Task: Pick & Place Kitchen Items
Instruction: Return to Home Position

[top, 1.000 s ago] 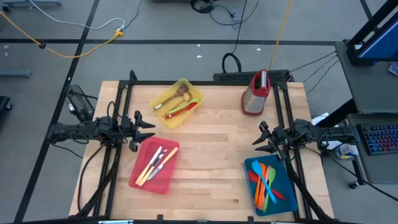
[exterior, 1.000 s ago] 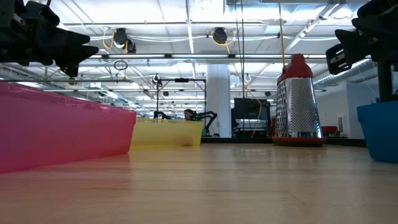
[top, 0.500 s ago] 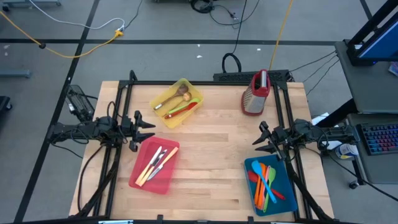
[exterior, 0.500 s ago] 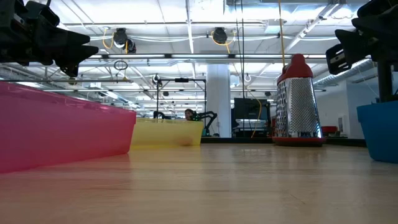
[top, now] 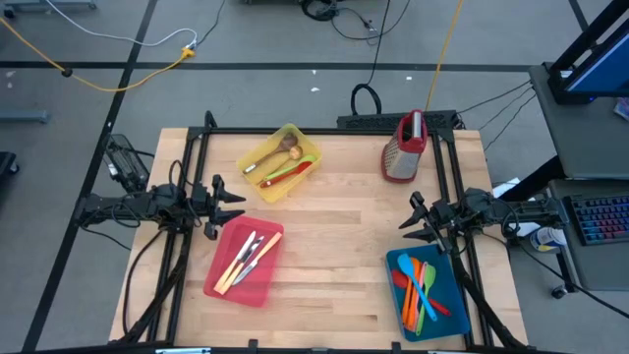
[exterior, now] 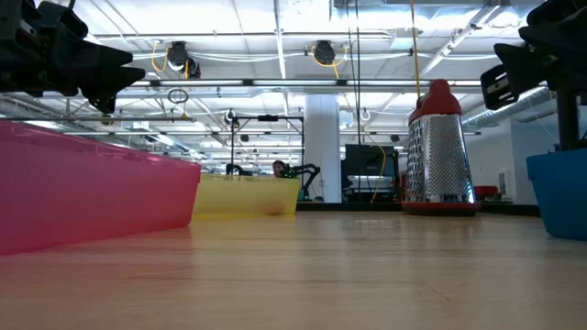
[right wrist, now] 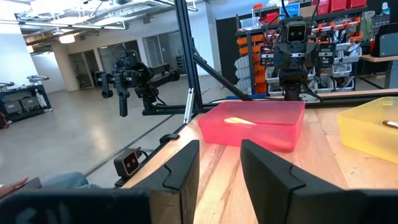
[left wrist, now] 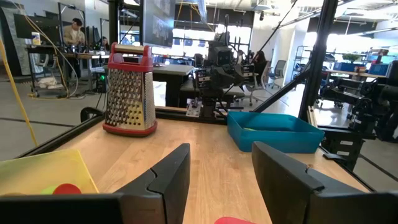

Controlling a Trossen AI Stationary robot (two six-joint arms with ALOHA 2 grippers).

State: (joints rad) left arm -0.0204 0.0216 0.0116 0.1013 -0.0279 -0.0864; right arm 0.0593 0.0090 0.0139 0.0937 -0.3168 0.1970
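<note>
The kitchen items lie in three trays. The yellow tray point(top: 279, 162) holds wooden spoons and a red and a green utensil. The pink-red tray point(top: 244, 262) holds pale-handled cutlery. The blue tray point(top: 426, 287) holds orange, green, blue and red utensils. My left gripper point(top: 236, 206) is open and empty, above the table between the yellow and pink-red trays. My right gripper point(top: 408, 221) is open and empty, above the table just past the blue tray's far edge.
A metal box grater point(top: 404, 147) with a red top stands upright at the table's far right. Bare wooden table point(top: 334, 246) lies between the trays. A black frame runs along the table's far edge and sides. A person sits far off in the room point(exterior: 277, 169).
</note>
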